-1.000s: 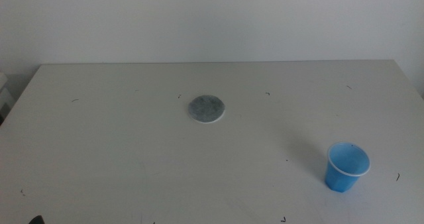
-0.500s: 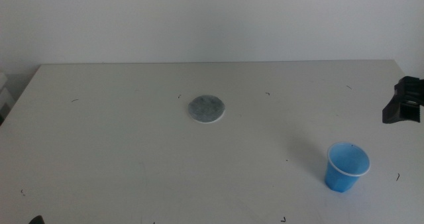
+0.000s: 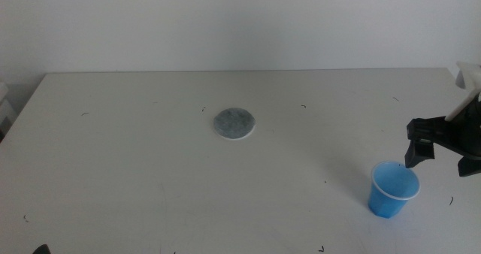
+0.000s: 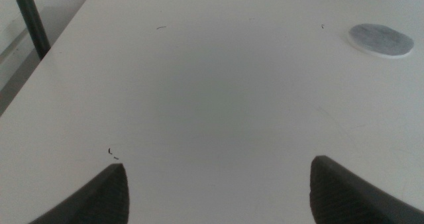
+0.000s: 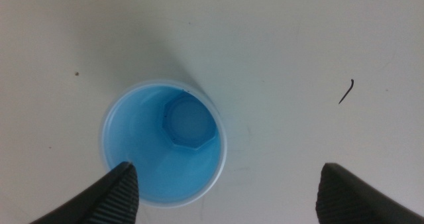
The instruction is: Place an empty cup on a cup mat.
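The blue cup (image 3: 392, 190) stands upright and empty near the table's front right corner. My right gripper (image 3: 442, 158) hangs open just above and to the right of it, touching nothing. The right wrist view looks straight down into the cup (image 5: 162, 141), which lies toward one jaw of the open right gripper (image 5: 226, 171) rather than centred between them. The round grey cup mat (image 3: 234, 123) lies flat at the table's middle, far left of the cup. My left gripper (image 4: 218, 166) waits open and empty over the table's front left, with the mat (image 4: 381, 40) ahead of it.
The white table (image 3: 135, 171) bears only small dark marks. Its right edge runs close beside the cup and the right arm. A white wall stands behind the table's far edge.
The right gripper has come in from the right edge, moving left and down until it hangs close over the cup. Cup and mat have not moved.
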Robot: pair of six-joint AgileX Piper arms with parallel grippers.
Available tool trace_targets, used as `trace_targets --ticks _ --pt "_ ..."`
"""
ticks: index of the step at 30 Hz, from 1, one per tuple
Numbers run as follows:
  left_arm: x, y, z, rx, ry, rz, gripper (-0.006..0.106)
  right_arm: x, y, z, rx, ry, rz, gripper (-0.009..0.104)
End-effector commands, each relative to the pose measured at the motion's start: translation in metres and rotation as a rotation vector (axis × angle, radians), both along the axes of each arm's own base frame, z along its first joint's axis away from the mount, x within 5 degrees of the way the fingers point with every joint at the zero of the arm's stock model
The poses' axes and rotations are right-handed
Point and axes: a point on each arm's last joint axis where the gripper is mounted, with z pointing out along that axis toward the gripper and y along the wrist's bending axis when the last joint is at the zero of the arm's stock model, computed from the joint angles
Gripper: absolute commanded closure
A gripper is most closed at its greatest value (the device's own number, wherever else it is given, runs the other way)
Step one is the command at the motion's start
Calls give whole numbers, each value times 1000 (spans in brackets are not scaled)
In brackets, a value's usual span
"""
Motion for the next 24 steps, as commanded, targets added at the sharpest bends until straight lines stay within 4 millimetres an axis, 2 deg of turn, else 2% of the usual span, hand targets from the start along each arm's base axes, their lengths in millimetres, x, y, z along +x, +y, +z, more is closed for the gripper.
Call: trace_targets --ticks 1,11,17,20,24 --pt "1 0 8 -15 -78 0 -5 8 0 9 -4 -63 3 1" --pt "1 0 8 -15 -78 0 -5 28 3 -29 -15 30 1 1" --pt "1 0 8 -15 -78 0 -5 35 4 -49 -21 84 1 5" --pt "1 0 8 -15 -78 0 -5 37 4 -55 -17 105 -2 13" --pt "1 0 8 -15 -78 0 -5 38 5 -56 -3 108 -9 35"
